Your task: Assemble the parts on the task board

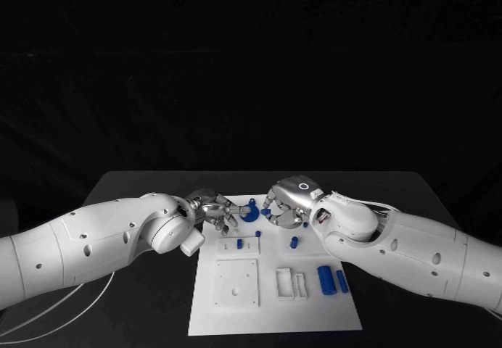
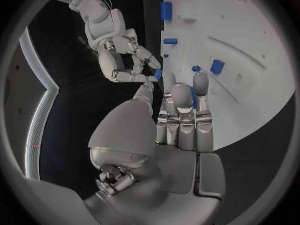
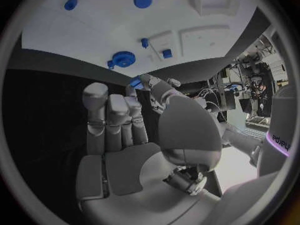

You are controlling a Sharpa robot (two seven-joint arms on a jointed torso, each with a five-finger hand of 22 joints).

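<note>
Blue gear [image 1: 250, 212] lies flat at the white board's [image 1: 314, 304] far edge, between both robot hands, the left robot hand [image 1: 215, 210] just beside it with fingers apart and empty, the right robot hand [image 1: 284, 211] pinching a small blue piece [image 3: 135, 83].

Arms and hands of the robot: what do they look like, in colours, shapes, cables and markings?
Both arms are glossy white rounded shells with small dark holes. A thin white cable loops beside the left arm, and thin cables run along the right arm. The left hand and right hand are silver metal with segmented fingers; the right hand's back bears a small white ring mark.
</note>
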